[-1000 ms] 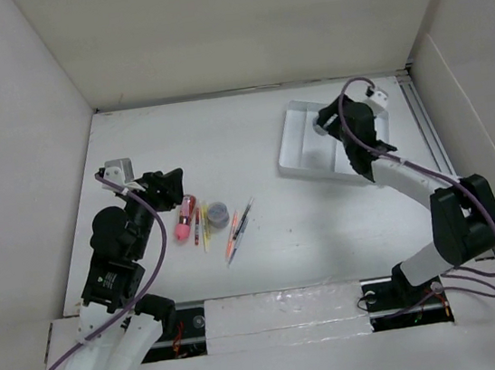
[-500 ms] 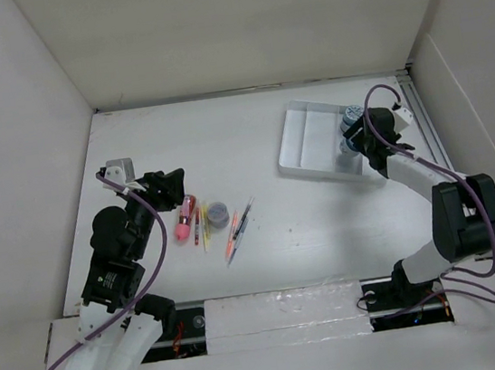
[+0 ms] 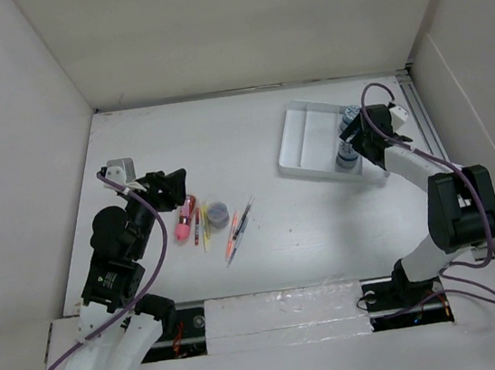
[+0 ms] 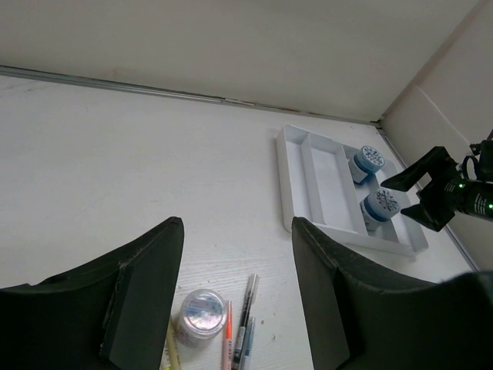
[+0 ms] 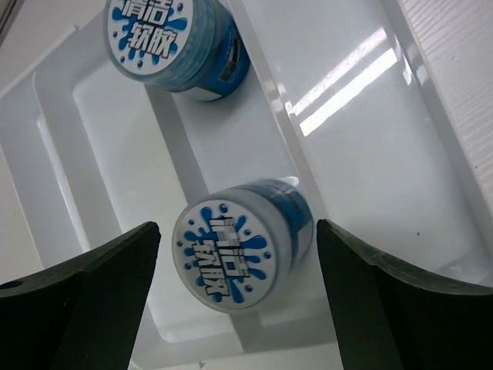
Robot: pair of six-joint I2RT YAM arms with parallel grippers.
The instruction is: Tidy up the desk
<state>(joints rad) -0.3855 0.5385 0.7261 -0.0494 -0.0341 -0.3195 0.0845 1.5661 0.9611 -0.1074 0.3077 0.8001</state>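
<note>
The desk [image 3: 251,139] is a white tabletop inside tall white walls. My left gripper [image 3: 170,188] is open and empty, hovering over a clear jar with a grey lid [image 3: 218,213], a pink tube [image 3: 184,219] and several pens [image 3: 237,226]. The jar [image 4: 199,312] and pens [image 4: 246,324] show between its fingers in the left wrist view. My right gripper [image 3: 359,143] is open over the white tray [image 3: 301,141]. A blue-lidded jar [image 5: 235,250] sits in a tray compartment between its fingers, untouched. A second blue-lidded jar [image 5: 173,42] sits in the same compartment.
Yellow and red pens [image 3: 201,226] lie between the pink tube and the clear jar. The tray stands at the far right, close to a ribbed rail [image 3: 427,125] along the right wall. The tray's long left compartments [image 4: 327,181] hold nothing.
My right gripper has drawn back from over the tray's middle toward its right edge. Two blue-lidded jars now show in the tray. The left arm has not moved.
</note>
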